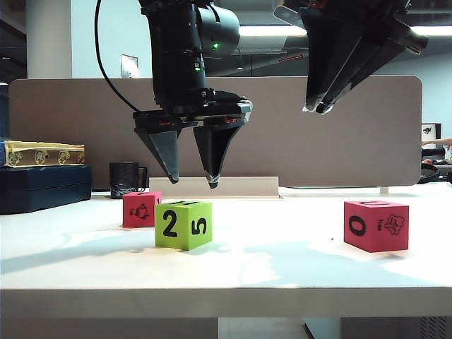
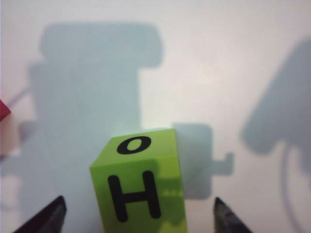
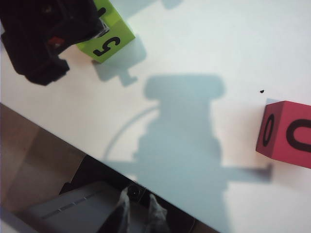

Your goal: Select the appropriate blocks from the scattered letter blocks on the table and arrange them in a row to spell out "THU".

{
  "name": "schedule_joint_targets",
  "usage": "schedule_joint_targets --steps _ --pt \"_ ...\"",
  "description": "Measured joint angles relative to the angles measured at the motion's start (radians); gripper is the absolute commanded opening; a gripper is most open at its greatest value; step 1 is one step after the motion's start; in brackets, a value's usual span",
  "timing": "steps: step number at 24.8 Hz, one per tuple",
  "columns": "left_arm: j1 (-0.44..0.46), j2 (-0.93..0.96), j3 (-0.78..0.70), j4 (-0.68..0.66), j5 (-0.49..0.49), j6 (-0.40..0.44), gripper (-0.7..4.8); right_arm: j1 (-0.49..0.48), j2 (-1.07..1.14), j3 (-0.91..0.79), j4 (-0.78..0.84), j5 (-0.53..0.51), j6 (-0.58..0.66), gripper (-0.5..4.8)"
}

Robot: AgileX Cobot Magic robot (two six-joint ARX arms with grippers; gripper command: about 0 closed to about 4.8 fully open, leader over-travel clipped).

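White counter (image 1: 282,261) before a brown-grey divider, three letter blocks scattered on it.

From the left: a pinkish-red block (image 1: 141,209) sits just behind the lime green block (image 1: 183,224), whose H face shows in the left wrist view. The left hand (image 1: 192,180) hangs spread directly above the green one, clear of it, fingers straddling it, so a straight descent would likely bracket it. Well apart to the right rests the second red block (image 1: 376,225); the right hand (image 1: 316,108) hangs high, pressed together, empty.

My lime green block (image 1: 183,224) sits upright on the table (image 1: 282,261); one pinkish-red block (image 1: 141,209) just behind it, another (image 1: 376,225) well right.
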Motion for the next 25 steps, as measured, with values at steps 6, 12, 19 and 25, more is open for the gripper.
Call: schedule_joint_targets --steps 6,12,19,25 --pt "0.052 0.006 -0.023 0.018 0.074 -0.005 4.04 0.0 0.0 0.0 -0.008 0.0 0.0 0.54" --pt "0.04 0.009 -0.09 0.044 0.152 -0.019 4.04 0.0 0.0 0.0 -0.002 0.0 0.0 0.54" --pt "0.037 0.026 -0.098 0.061 0.153 -0.022 3.71 0.0 0.0 0.0 -0.003 -0.001 0.0 0.54" --pt "0.039 0.033 -0.099 0.072 0.106 -0.026 3.04 0.0 0.0 0.0 -0.003 -0.002 0.0 0.54"
